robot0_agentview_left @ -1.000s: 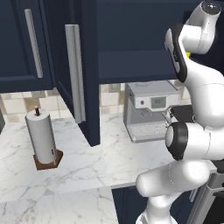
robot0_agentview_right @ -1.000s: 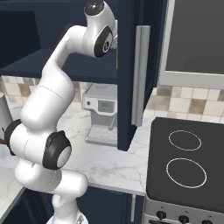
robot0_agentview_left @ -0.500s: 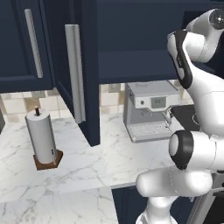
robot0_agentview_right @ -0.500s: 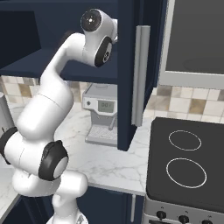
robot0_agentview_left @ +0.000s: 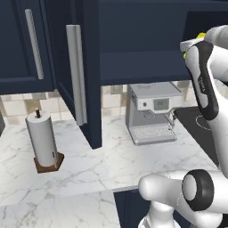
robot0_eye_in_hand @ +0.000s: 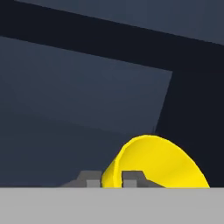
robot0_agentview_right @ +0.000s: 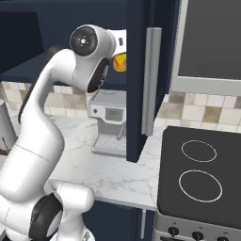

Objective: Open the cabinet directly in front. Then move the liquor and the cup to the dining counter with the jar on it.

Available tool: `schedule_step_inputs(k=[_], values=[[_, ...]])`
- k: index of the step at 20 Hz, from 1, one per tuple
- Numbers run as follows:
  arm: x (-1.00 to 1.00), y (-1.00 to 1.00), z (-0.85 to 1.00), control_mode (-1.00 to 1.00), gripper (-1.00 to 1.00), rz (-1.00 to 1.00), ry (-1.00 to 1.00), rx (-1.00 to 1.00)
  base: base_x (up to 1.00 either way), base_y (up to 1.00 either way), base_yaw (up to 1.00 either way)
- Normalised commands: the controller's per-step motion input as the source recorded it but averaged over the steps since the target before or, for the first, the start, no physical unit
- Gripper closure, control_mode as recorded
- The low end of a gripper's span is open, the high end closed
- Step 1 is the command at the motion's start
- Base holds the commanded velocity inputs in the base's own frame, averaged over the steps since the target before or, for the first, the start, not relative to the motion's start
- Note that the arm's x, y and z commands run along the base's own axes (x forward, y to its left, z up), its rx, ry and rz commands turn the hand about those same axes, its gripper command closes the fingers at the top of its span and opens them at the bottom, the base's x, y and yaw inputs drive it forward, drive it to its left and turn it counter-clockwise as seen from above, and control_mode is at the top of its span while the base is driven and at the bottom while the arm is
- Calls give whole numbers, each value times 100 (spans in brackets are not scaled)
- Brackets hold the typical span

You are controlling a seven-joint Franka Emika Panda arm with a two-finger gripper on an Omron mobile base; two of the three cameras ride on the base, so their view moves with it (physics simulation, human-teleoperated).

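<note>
The jaws have pinched shut on the rim of the cup (robot0_eye_in_hand: 155,164) (at 5 o'clock in the hand view) inside the open cabinet (robot0_agentview_left: 89,89); it now needs carrying to the dining desk.

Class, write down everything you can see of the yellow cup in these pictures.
The cup is a small yellow tumbler that looks like smooth plastic. In the hand view it lies tilted, its open mouth flaring away to the right, with the tool shut on its rim, one fingertip on each side of the wall. From the right base view a yellow patch with a red-orange mark peeks out beside the arm, up at the open cabinet. Its base is hidden.
</note>
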Motion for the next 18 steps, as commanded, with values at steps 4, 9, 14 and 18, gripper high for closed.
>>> schedule_step_inputs(k=[4,9,14,18], values=[[-100,49,-2,-100,100,26,8,0,0,0,0],[-100,55,-46,-100,100,26,30,-1,0,0,0],[-100,51,-100,-100,100,23,53,-12,0,0,0],[-48,17,-100,-100,100,4,17,-24,0,0,0]])
